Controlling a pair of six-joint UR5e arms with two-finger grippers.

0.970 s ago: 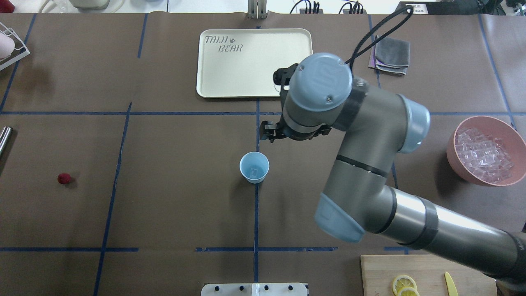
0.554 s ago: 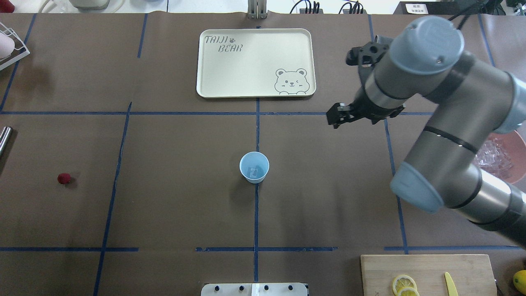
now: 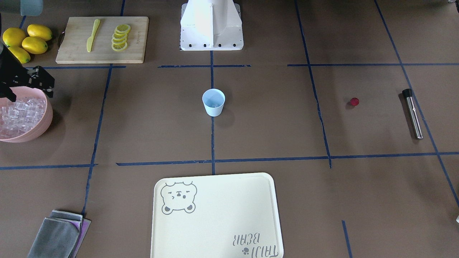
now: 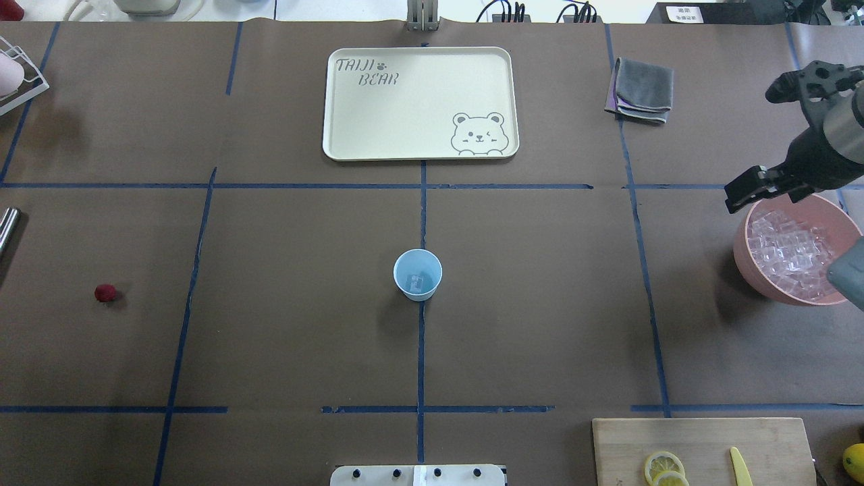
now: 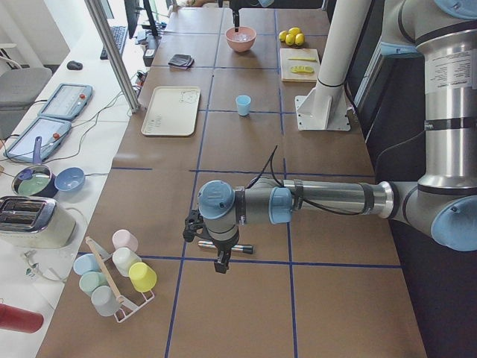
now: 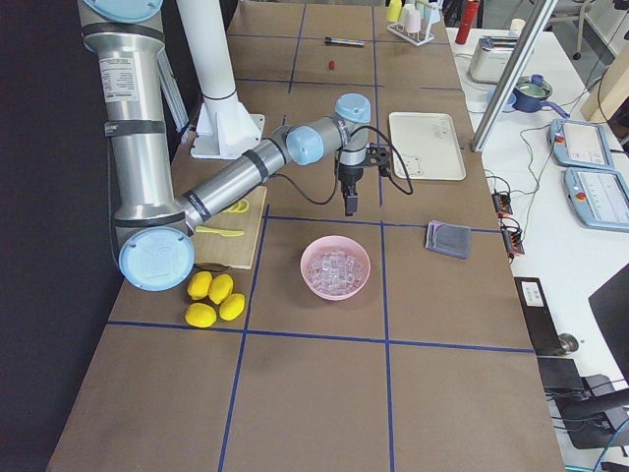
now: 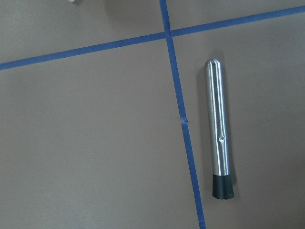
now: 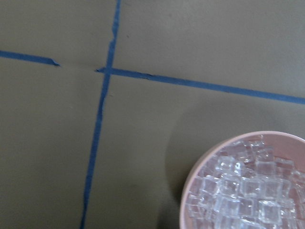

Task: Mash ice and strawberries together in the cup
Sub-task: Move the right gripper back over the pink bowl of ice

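The pale blue cup (image 4: 418,274) stands upright at the table's centre, also in the front view (image 3: 213,102), with one clear ice cube (image 4: 419,279) lying in it. More ice (image 4: 793,253) fills the pink bowl (image 4: 749,270) at the right. The strawberry (image 4: 104,293) lies alone at the far left. My right gripper (image 4: 763,196) hangs open and empty above the bowl's far rim (image 3: 30,94). My left gripper (image 5: 221,265) shows only in the exterior left view, above a steel muddler (image 7: 219,129); I cannot tell whether it is open.
A cream tray (image 4: 418,145) lies beyond the cup, with a folded grey cloth (image 4: 643,89) to its right. A cutting board (image 4: 702,449) with lemon slices and a yellow knife sits front right. Whole lemons (image 3: 25,41) lie beside it. A rack of cups (image 5: 119,272) stands at the left end.
My right arm has swung from just beyond the cup to the right, over the pink bowl's rim. The cup, the ice cube in it and the strawberry have not moved.
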